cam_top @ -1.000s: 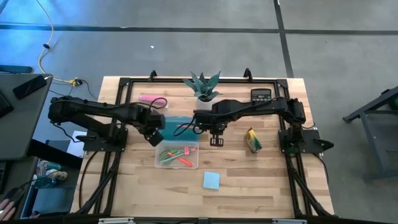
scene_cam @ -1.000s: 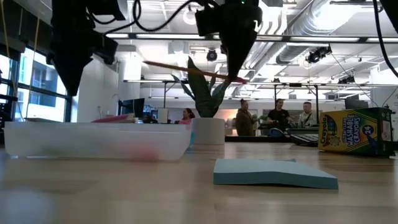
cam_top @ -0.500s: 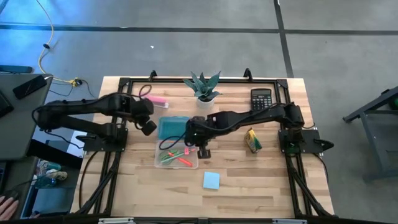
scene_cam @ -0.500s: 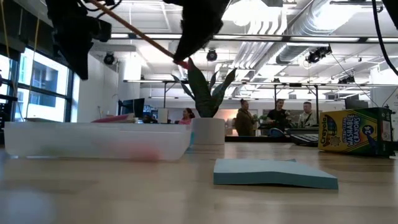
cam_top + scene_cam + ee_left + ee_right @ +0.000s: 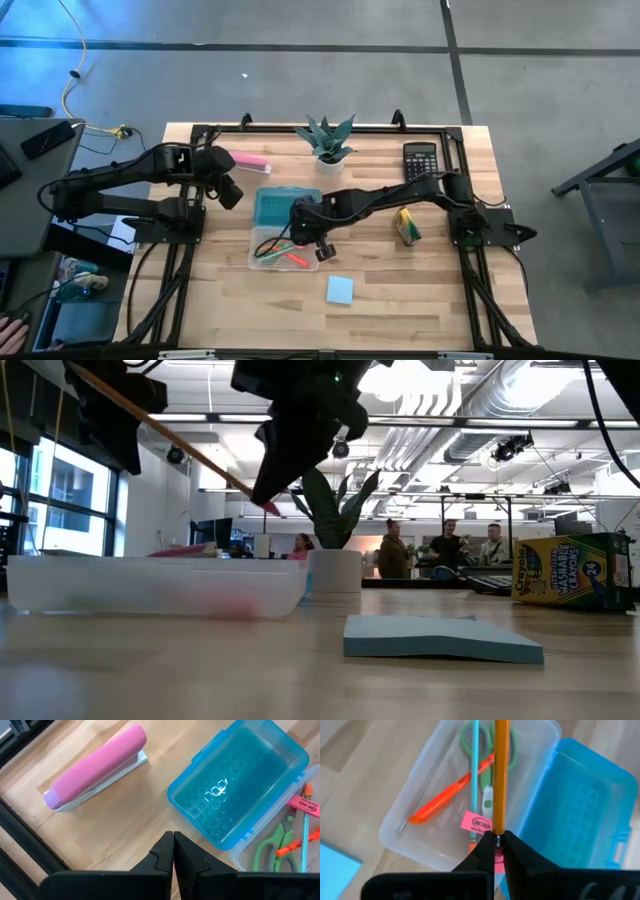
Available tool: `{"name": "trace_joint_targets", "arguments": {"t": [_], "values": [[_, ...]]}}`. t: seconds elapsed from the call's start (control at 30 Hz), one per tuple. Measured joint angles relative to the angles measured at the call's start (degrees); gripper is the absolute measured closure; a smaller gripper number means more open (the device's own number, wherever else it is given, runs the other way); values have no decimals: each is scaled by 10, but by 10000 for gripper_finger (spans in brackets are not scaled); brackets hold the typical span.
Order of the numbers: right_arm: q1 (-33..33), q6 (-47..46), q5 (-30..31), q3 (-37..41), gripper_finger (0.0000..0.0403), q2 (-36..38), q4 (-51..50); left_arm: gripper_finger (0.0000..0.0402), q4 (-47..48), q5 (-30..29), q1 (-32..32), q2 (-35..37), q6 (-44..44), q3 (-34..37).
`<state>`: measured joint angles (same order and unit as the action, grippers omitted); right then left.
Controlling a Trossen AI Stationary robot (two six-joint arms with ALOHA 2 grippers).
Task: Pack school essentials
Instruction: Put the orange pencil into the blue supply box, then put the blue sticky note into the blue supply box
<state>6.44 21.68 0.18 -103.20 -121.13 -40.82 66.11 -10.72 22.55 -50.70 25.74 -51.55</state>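
Observation:
My right gripper [image 5: 304,236] hangs over the clear plastic box [image 5: 256,262], shut on the orange pencil [image 5: 500,775]. In the box lie the green-handled scissors [image 5: 512,750], the teal pencil [image 5: 474,775], the orange marker [image 5: 445,795] and the tiny pink eraser [image 5: 479,823]. My left gripper [image 5: 173,840] is shut and holds nothing, above bare wood between the long pink bar [image 5: 95,767] and the blue lid [image 5: 240,785]. The blue sticky-note pad [image 5: 340,290] and the crayon box [image 5: 405,226] rest on the table. My right gripper pinches the orange pencil between its two fingers at the eraser end [image 5: 497,839]. The pencil sticks out sideways from the fingers, across them. It is lifted clear above the box and is tilted in the low view, eraser end [image 5: 268,506] lowest and the shaft [image 5: 150,422] rising.
The blue lid [image 5: 278,206] lies just beyond the clear box toward the far edge. A potted plant [image 5: 326,138] and a black calculator [image 5: 420,158] stand near the far edge. Bare wood shows near the sticky-note pad [image 5: 440,638].
My right gripper has carried the orange pencil toward the table's left and near edge, from beside the blue lid to above the clear box. The pencil has tipped from nearly level to steeply slanted, eraser end down. My left gripper has drawn back toward the far-left corner.

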Motion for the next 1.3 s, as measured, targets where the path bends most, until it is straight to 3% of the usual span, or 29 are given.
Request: {"name": "trace_joint_targets", "arguments": {"t": [0.4,0.83,1.13,1.3], "values": [[0,28,-13,0,398,-41,8,401,1,1,0,-1,5,0],[0,-2,-1,0,395,-54,-15,401,1,10,0,-1,6,0],[0,-57,2,0,324,-54,-39,401,1,11,-1,-1,6,0],[0,-93,2,0,303,-52,-43,401,1,11,-1,-1,6,0]]}}
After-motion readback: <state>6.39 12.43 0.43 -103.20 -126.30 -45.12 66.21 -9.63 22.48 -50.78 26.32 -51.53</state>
